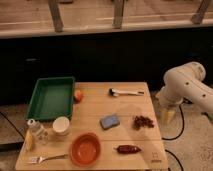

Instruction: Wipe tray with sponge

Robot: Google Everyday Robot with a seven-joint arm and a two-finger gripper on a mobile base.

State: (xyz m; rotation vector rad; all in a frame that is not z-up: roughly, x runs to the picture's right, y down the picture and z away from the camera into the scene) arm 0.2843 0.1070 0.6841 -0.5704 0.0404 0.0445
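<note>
so far nothing looks done: your gripper (167, 116) hangs released and empty, well apart from the sponge (110, 121), with the tray (51, 98) farther beyond it.

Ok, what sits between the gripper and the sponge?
In the camera view, a reddish-brown clump lies between the gripper, off the table's right edge, and the sponge; otherwise bare wood.

Wooden table (95, 107), speckled floor (195, 150)
</note>
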